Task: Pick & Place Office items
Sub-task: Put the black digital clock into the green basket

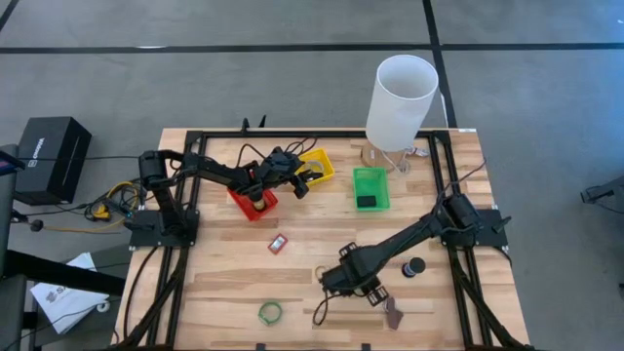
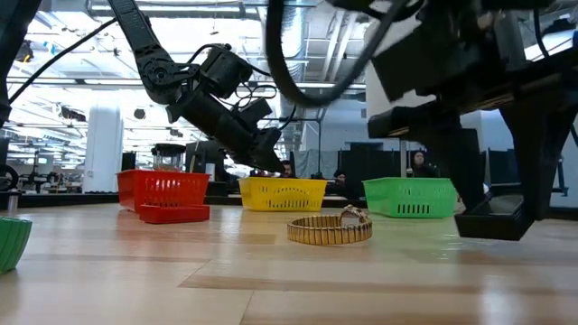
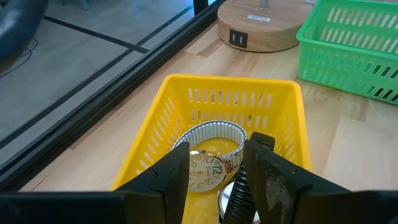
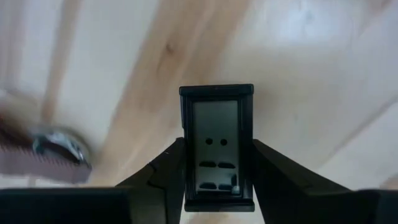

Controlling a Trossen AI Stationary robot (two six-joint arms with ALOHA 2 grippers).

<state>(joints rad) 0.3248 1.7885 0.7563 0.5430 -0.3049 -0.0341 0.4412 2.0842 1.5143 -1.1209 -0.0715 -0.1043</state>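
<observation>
1. Right gripper (image 4: 216, 180) is clamping a dark rectangular piece (image 4: 216, 146) just above the table (image 1: 224, 292), well short of the yellow bin (image 3: 155, 137).
2. Left gripper (image 3: 214, 180) is hovering over the yellow bin, fingers apart, a watch (image 3: 208, 158) lying inside.

Bright, even overhead light. Soft shadows under both arms on the pale table (image 1: 234, 283). The right wrist view is motion-blurred at left; the low view's foreground is out of focus.
</observation>
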